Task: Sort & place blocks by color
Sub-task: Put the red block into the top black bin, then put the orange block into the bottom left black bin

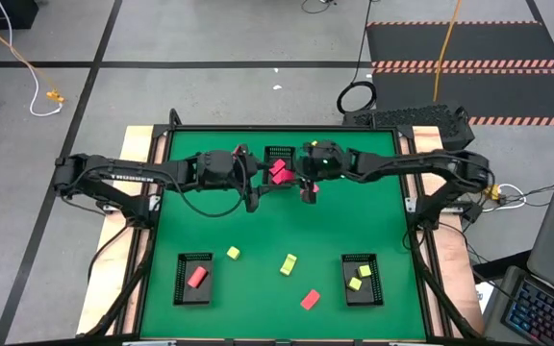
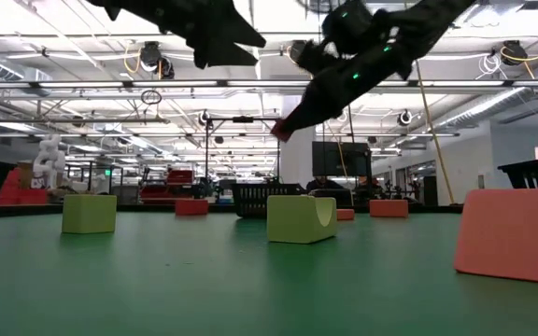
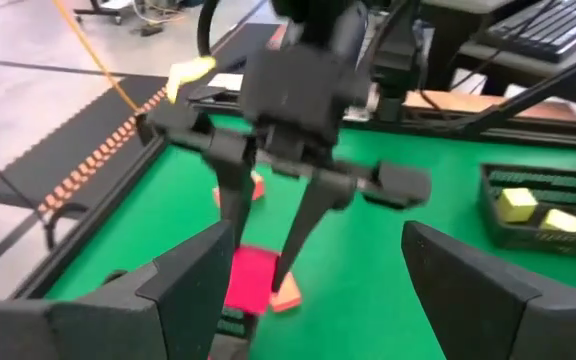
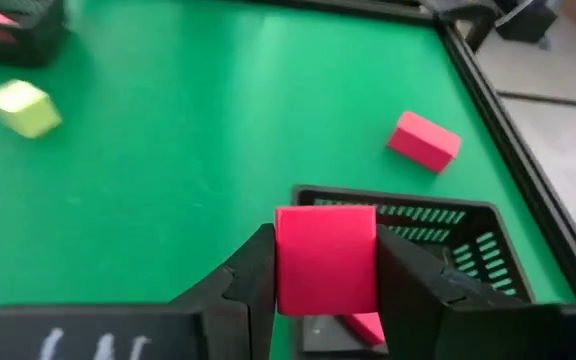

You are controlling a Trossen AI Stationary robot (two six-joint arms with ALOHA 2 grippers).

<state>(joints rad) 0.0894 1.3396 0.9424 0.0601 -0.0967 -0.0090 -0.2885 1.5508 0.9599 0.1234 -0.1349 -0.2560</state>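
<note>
From above, the right gripper (image 1: 308, 189) and left gripper (image 1: 253, 199) meet near the table's far edge, at either side of the far tray (image 1: 279, 154) holding magenta blocks (image 1: 278, 172). In the right wrist view its fingers pinch a magenta block (image 4: 326, 260) above that tray (image 4: 448, 232); the left wrist view shows the left fingers (image 3: 193, 275) spread wide, empty

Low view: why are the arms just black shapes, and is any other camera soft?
Low view: bright ceiling lights behind silhouette the arms; the nearest coral block is soft-edged. Left wrist view: the right end effector and the pink block it holds look blurred. High view: evenly lit.
</note>
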